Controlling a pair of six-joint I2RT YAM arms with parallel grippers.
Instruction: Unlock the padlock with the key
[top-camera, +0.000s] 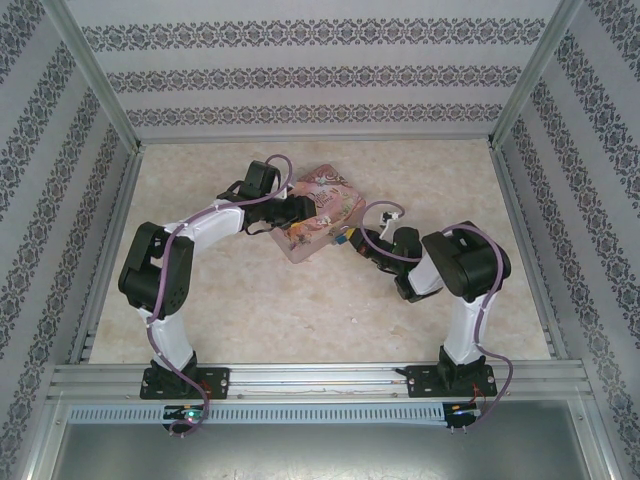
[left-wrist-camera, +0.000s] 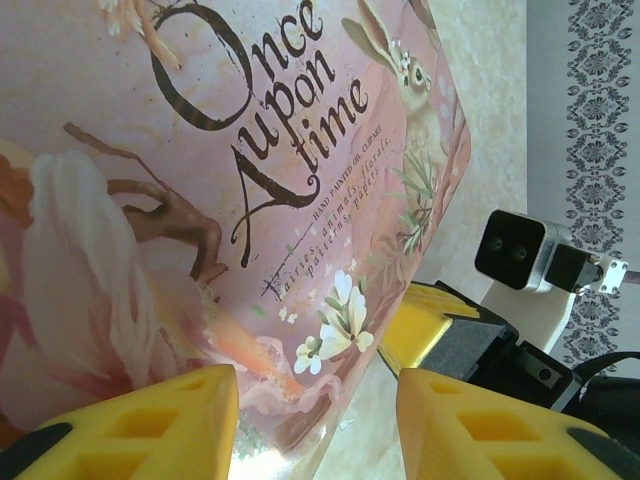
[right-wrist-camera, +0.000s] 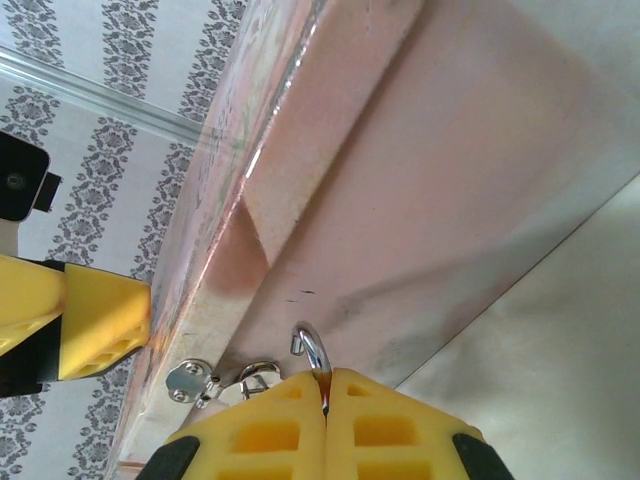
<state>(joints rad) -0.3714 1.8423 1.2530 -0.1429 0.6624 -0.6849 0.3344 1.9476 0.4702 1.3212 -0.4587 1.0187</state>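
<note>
The padlock's silver shackle (right-wrist-camera: 316, 352) curls up from between the yellow fingers of my right gripper (right-wrist-camera: 326, 385), which is shut on the padlock. The body is at the fingertips, outside the grip. The shackle's free end hangs bare just right of the hasp staple (right-wrist-camera: 256, 374) on the pink tin's front wall (right-wrist-camera: 440, 200). The key is hidden. My left gripper (left-wrist-camera: 318, 400) stands open over the tin's lid corner (left-wrist-camera: 330, 330), its right finger (left-wrist-camera: 480, 420) clear of the edge. From above, the left gripper (top-camera: 290, 215) lies on the tin (top-camera: 325, 195) and the right gripper (top-camera: 350, 240) is at its front side.
The tin sits in the middle of the beige tabletop (top-camera: 250, 300), between patterned walls and metal frame posts (top-camera: 110, 90). The right arm's finger (left-wrist-camera: 430, 320) and wrist camera (left-wrist-camera: 515, 250) are close beside the left gripper. The left finger (right-wrist-camera: 95, 320) is by the tin's lid.
</note>
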